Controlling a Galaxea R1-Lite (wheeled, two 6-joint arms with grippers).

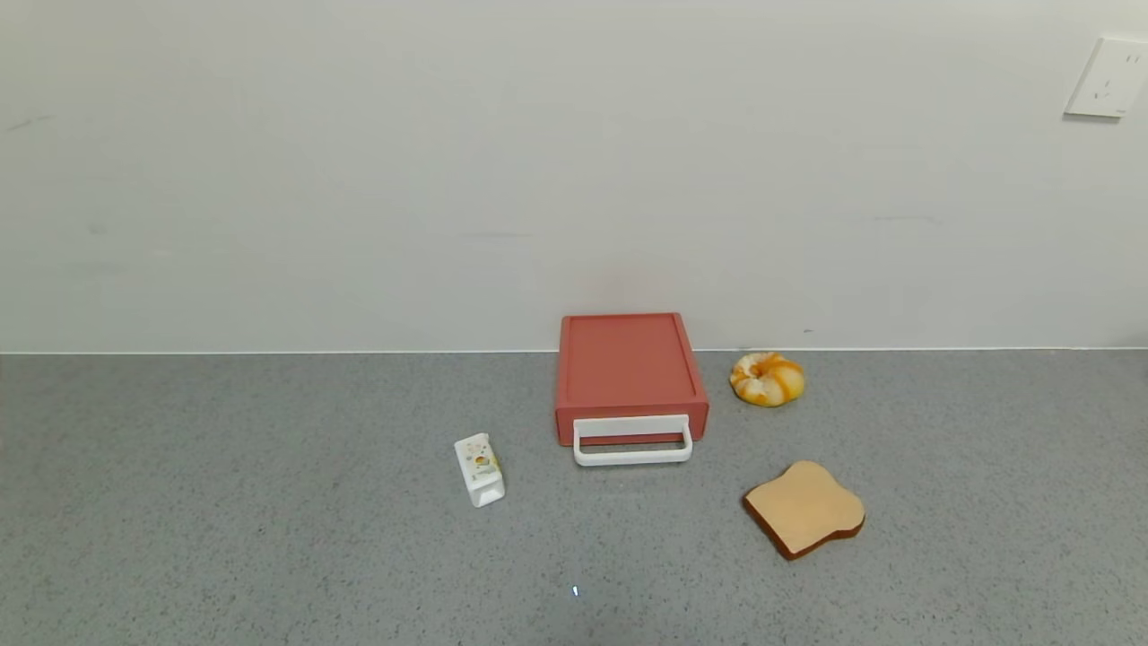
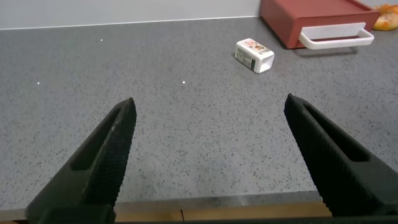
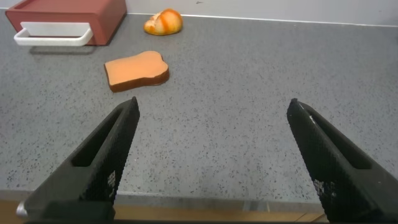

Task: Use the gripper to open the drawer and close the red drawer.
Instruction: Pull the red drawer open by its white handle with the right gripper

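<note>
While both arms hang back at counter's near edge, left gripper (image 2: 208, 152) and right gripper (image 3: 211, 155) fingers spread wide, holding nothing. Drawer (image 1: 630, 372) shut, against wall, white handle (image 1: 632, 440) forward.

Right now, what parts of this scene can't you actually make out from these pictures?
- Inside of the red drawer: hidden in every view, since it is shut.
- Print on the small white carton: too small to read.
- Left gripper and right gripper: absent from the head view; wrist views show only fingers, arms cut off by the edge.
</note>
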